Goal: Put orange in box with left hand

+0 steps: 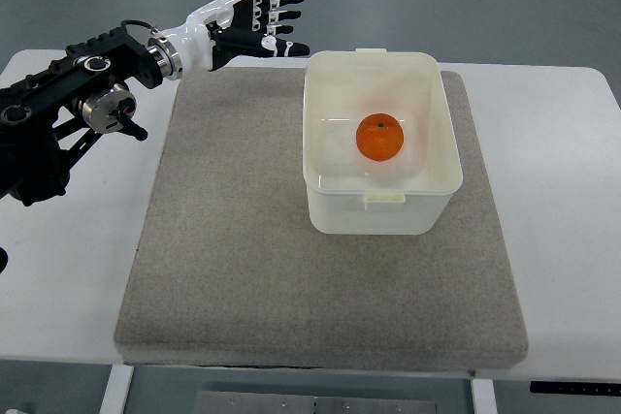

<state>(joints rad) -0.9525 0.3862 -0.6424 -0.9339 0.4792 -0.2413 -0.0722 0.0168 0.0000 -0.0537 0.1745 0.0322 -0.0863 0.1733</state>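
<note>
Orange (380, 137) sits inside the box (335, 203), centre right of frame, resting on the box floor. Judged: placement done; release step complete. Left robot hand (260, 21) at upper left, beside the box's far corner, fingers spread, holding nothing. Next move likely calls only for pulling the arm clear. Count: one orange, one box, one grey mat (233, 239), one table (58, 269), one robot hand visible.

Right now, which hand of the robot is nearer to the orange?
Left. The left hand hovers open beyond the box's far left corner, apart from the orange lying inside. The right hand is out of view.
</note>
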